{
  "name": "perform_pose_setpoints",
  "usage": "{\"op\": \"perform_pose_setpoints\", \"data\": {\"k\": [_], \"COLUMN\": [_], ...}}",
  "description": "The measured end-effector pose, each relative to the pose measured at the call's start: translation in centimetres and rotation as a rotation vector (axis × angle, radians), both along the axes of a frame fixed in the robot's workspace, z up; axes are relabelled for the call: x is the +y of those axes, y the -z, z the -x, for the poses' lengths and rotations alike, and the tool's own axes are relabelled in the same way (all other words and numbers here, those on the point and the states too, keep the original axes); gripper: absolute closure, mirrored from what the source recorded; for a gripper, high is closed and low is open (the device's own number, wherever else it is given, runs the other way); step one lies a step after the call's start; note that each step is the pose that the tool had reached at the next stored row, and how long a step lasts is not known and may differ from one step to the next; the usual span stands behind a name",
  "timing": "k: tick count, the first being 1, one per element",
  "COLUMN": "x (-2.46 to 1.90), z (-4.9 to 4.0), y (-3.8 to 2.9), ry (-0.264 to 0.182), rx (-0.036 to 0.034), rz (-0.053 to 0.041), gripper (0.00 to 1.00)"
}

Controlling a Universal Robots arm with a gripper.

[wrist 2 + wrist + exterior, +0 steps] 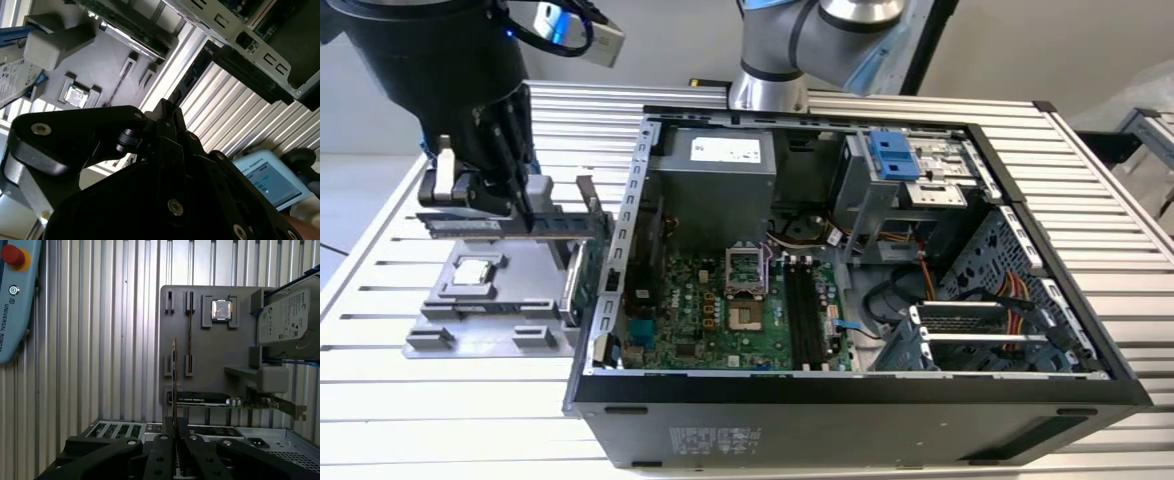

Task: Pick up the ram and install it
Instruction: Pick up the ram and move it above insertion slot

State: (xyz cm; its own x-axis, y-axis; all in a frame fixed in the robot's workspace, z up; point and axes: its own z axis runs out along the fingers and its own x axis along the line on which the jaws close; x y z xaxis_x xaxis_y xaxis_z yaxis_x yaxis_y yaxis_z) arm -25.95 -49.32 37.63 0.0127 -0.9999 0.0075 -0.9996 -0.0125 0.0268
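Gripper (174, 432): 1, fingers pressed together, pinching the ram (174, 380) near its middle. 1 ram: long, narrow, thin board. It's edge-on in the first wrist view, so it reads as a bare line running away from the fingers. In the exterior view it lies level, broadside to the cam, colour hard to tell. It hangs above the tray (210, 365), off it.

Tray: 1, grey, flat on the table (100, 340). On it are 1 CPU (221, 310) in a square pocket, 1 hard drive (285, 322) w/ blue rails, and 1 card (200, 399) standing on edge along the tray side nearest the case (854, 420). One end of the ram sits near the card's top edge; can't tell if they touch.

Pendant (15, 300): 1, on the table, well apart from the tray, w/ bare ribbed table between.

Case: 1, on its side, open on top, just beside the tray. Inside is the mobo (707, 310) w/ black slots (803, 315), number unclear. Room above the slots is open; cables and the drive cage are toward the exterior view's right.
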Motion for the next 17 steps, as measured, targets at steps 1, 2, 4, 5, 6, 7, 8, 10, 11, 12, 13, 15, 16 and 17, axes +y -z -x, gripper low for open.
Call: {"op": "perform_pose_setpoints", "data": {"k": [1, 2, 4, 5, 6, 7, 8, 10, 11, 12, 13, 15, 16, 17], "x": [0.00, 0.00, 0.00, 0.00, 0.00, 0.00, 0.00, 0.00, 0.00, 0.00, 0.00, 0.00, 0.00, 0.00], "z": [-0.14, -0.28, -0.58, -0.73, -0.90, -1.06, -1.82, -2.24, -2.38, -2.52, -2.67, -2.96, -3.11, -3.24], "y": [0.00, 0.00, 0.00, 0.00, 0.00, 0.00, 0.00, 0.00, 0.00, 0.00, 0.00, 0.00, 0.00, 0.00], "ry": [0.000, 0.000, 0.000, 0.000, 0.000, 0.000, 0.000, 0.000, 0.000, 0.000, 0.001, 0.001, 0.001, 0.001], "rx": [0.0000, 0.0000, 0.0001, 0.0000, 0.0001, 0.0001, 0.0001, 0.0001, 0.0001, 0.0001, 0.0001, 0.0000, 0.0001, 0.0002], "rz": [0.0000, 0.0000, 0.0000, 0.0000, 0.0000, 0.0000, 0.0001, 0.0000, 0.0000, 0.0000, 0.0000, 0.0000, 0.0000, 0.0001], "gripper": [1.00, 1.00, 1.00, 1.00, 1.00, 1.00, 1.00, 1.00, 1.00, 1.00, 1.00, 1.00, 1.00, 1.00]}}
